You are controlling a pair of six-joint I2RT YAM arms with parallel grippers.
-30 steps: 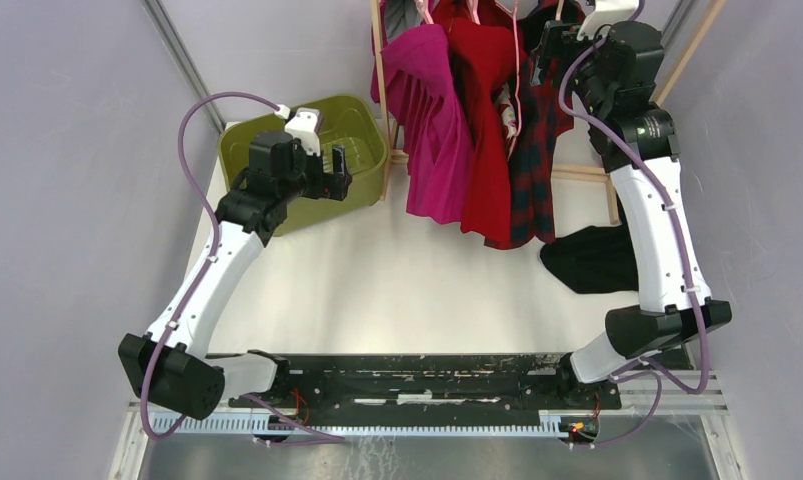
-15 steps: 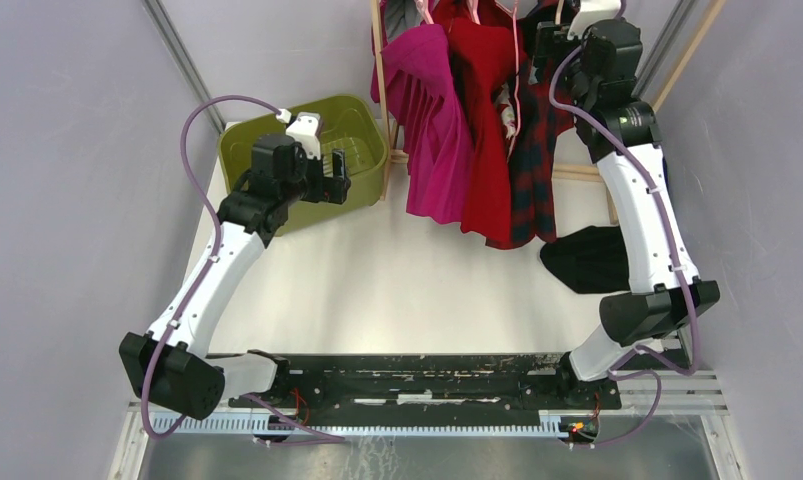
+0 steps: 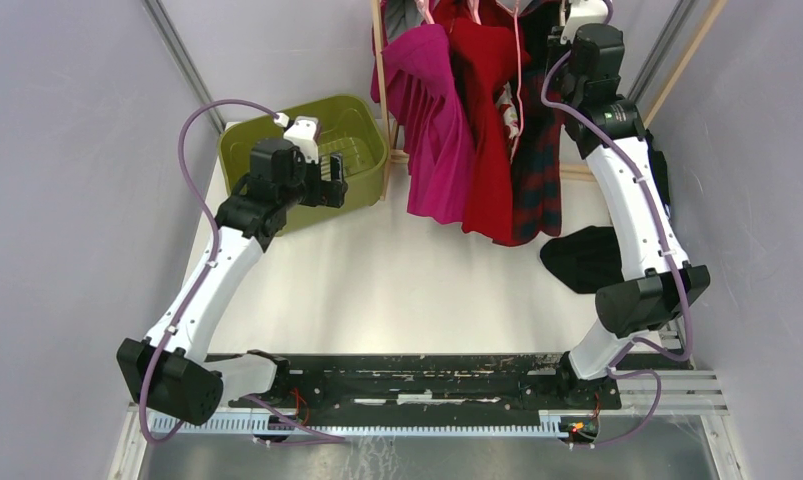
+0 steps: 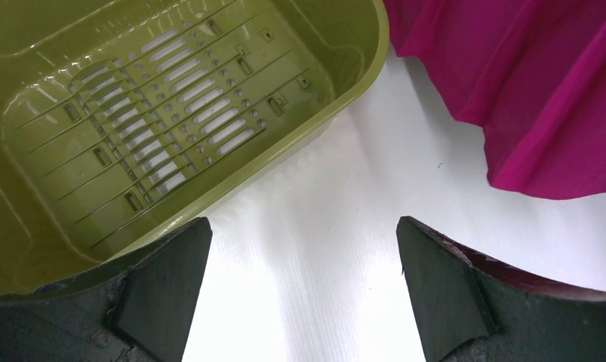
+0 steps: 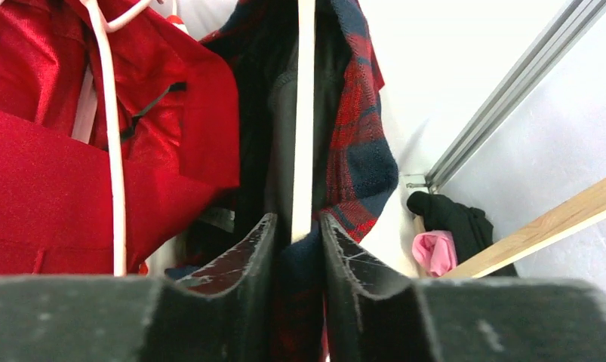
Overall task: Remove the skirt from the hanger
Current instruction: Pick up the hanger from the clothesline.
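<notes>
Closing from wide apart, the right gripper (image 5: 298,226) now pinches the plaid skirt (image 5: 358,154) just under its white hanger (image 5: 306,113), where it hangs beside the red garment (image 5: 96,173). That looks like the grip for pulling it free. Meanwhile the left gripper (image 4: 303,241) hovers with jaws spread beside the green basket (image 4: 376,53).

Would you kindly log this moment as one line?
left end effector: open, beside green basket | right end effector: gripping plaid skirt at white hanger
</notes>
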